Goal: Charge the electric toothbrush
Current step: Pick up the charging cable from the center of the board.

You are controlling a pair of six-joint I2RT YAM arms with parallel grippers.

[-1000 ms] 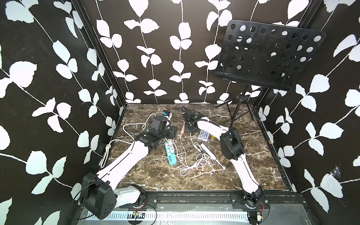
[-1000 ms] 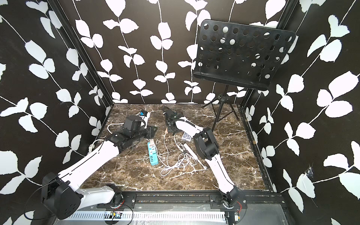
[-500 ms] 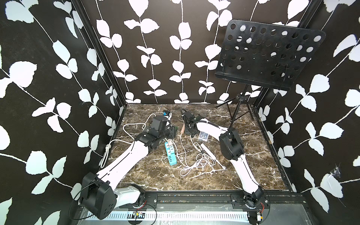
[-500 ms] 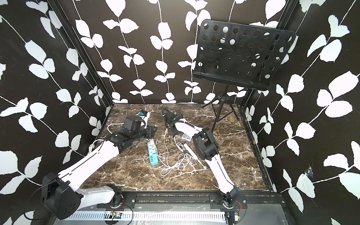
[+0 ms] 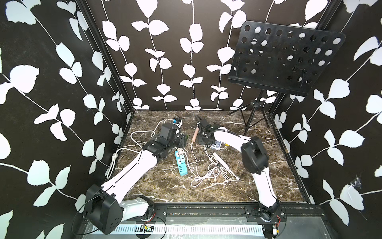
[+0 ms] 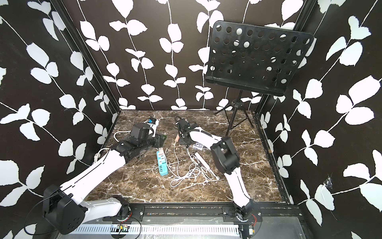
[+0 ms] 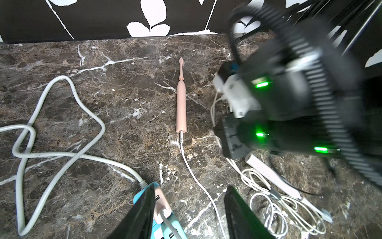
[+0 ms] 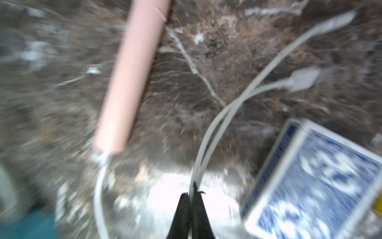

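So, the pink toothbrush (image 7: 181,107) is lying flat on the marble bench (image 7: 115,115), toward the back between the two arms, with a thin white charging cable (image 7: 191,167) running from its base. Left hand (image 7: 190,186) is spread wide just over the teal power strip (image 5: 182,172). Right hand (image 8: 191,195) is pressed together, pinching two white cords (image 8: 208,132) beside a blue card box (image 8: 314,178).
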